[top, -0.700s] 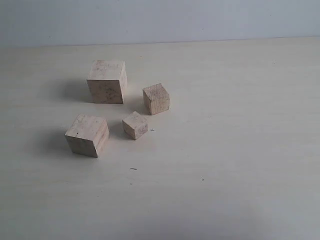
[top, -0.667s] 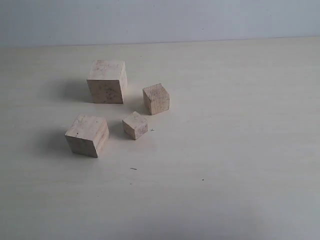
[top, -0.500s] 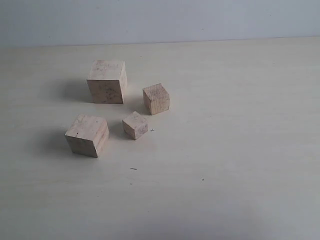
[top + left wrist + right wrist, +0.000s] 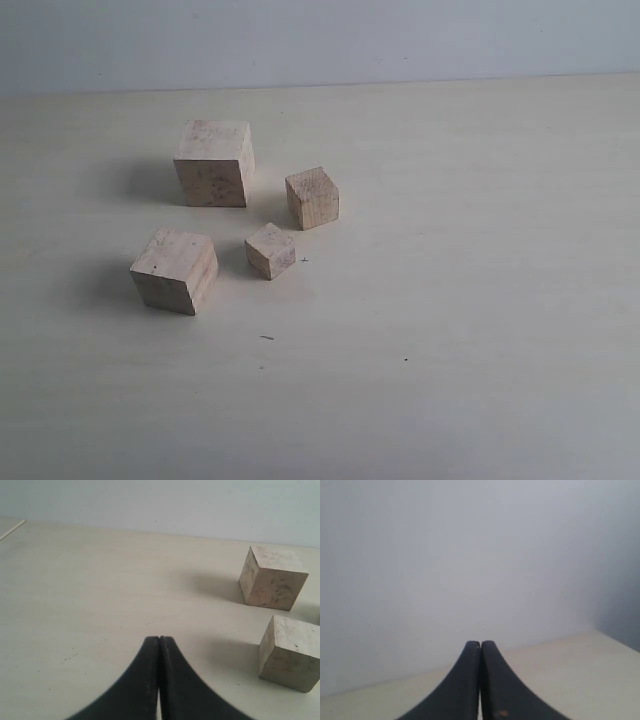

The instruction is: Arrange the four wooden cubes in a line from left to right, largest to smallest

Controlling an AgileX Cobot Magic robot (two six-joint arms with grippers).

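Nothing has shifted since the earlier frames. Largest cube (image 4: 213, 164) sits at the back left of the table (image 4: 480, 250), nearly square-on to the exterior camera. Second-largest cube (image 4: 174, 271) sits nearer, on the left. Third cube (image 4: 312, 197) and smallest cube (image 4: 270, 250) sit right of these, turned edge-forward. All stand apart; none has a long axis. Left gripper (image 4: 159, 639) and right gripper (image 4: 480, 643) are clenched and empty.

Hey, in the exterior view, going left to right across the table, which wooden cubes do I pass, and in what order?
Going by their middles: second-largest cube → largest cube → smallest cube → second-smallest cube.
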